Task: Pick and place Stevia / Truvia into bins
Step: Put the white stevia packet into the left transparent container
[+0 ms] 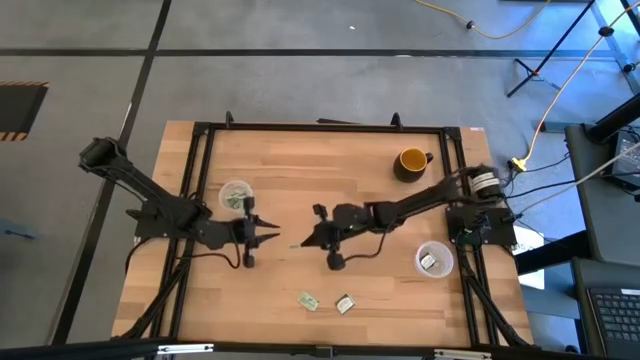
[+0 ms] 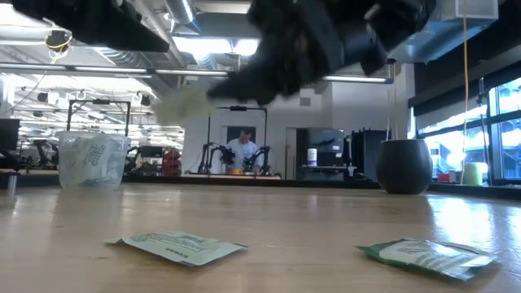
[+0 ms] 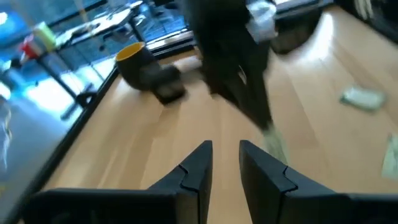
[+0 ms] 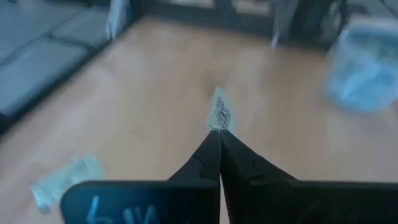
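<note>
Pale butcher-block table (image 1: 330,170) carried everything. One Stevia packet (image 4: 219,113) was clamped between the right pincer (image 1: 309,241)'s closed tips, at mid-table. Two loose packets (image 1: 308,300) lay near the front edge. Cups (image 1: 236,195) stood left and right. Left pincer (image 1: 272,237) waited close by, slightly apart, empty. Beyond lay an office with a person (image 2: 242,151).

table (image 1: 300,170): smooth pale wood | packets (image 2: 177,246): crinkled paper | cups (image 2: 92,160): translucent plastic | mug (image 1: 411,161): glossy
</note>
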{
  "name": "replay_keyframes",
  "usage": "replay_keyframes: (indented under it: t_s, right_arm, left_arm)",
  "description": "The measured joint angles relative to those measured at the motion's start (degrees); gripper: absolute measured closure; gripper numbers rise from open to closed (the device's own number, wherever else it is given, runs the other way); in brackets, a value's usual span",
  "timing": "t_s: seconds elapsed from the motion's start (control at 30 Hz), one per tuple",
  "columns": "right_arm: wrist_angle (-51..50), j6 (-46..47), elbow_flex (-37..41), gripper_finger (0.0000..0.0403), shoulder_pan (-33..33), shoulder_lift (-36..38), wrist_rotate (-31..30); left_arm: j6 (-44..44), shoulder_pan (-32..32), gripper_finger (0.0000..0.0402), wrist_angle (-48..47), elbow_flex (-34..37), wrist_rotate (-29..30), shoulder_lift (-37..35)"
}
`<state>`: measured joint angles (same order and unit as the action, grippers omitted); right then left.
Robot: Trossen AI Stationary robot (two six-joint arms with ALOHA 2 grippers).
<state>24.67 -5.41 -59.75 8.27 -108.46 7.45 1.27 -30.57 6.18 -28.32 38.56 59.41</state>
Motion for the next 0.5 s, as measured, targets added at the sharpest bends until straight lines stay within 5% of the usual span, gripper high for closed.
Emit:
replay_keyframes:
  t_s: [0.23, 0.5]
  right_arm:
    - [0.68, 2.14, -0.08, 0.0401, -0.84, 8.24, 4.97]
    - [3.81, 2.15, -0.10, 0.0401, -0.78, 10.62, 5.84]
  left_arm:
    - [8.81, -0.02, 0.0309, 0.08, -0.02, -6.20, 2.80]
    - [9.39, 0.00, 0.0266, 6.04, -0.02, -4.63, 4.23]
